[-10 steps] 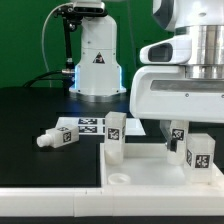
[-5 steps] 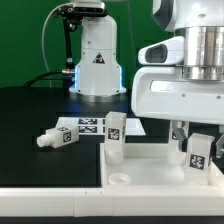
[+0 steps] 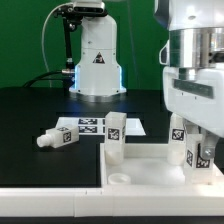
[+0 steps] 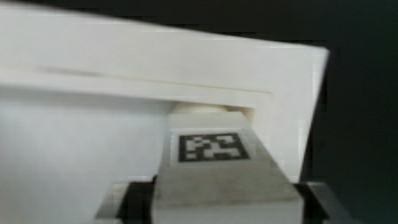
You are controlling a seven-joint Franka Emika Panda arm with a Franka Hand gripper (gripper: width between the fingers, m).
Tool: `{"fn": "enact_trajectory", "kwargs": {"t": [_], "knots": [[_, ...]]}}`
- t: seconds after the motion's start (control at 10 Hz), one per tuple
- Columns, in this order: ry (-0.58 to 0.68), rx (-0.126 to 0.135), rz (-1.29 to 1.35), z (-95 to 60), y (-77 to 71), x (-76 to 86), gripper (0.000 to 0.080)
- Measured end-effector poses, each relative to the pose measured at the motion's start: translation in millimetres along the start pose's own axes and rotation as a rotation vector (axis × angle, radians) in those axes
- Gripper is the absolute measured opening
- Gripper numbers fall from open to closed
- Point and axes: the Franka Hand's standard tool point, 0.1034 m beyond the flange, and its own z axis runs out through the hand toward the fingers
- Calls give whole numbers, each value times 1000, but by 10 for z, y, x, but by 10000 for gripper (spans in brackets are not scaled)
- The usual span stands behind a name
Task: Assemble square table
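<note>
The white square tabletop [image 3: 150,165] lies at the front of the exterior view, rim up. One tagged white leg [image 3: 115,137] stands upright at its corner on the exterior view's left. A second leg [image 3: 197,150] stands upright at the corner on the right, and my gripper [image 3: 195,140] is shut on it from above. Another tagged leg [image 3: 178,130] shows just behind it, partly hidden. A loose leg [image 3: 58,138] lies on the black table. In the wrist view the held leg [image 4: 217,150] sits between my fingers [image 4: 134,200] against the tabletop [image 4: 107,110].
The marker board [image 3: 88,125] lies flat behind the loose leg. The white robot base [image 3: 97,60] with its cable stands at the back. Black table surface stretches to the exterior view's left of the tabletop.
My hand has turned above the right-hand leg. The leg stays at its corner. The other legs and the tabletop have not moved.
</note>
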Motion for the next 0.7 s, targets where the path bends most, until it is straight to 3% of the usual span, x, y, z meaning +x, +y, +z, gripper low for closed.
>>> {"fn": "enact_trajectory", "kwargs": {"t": [0.7], "knots": [[-25,4,457,4,-15,-4,285]]}}
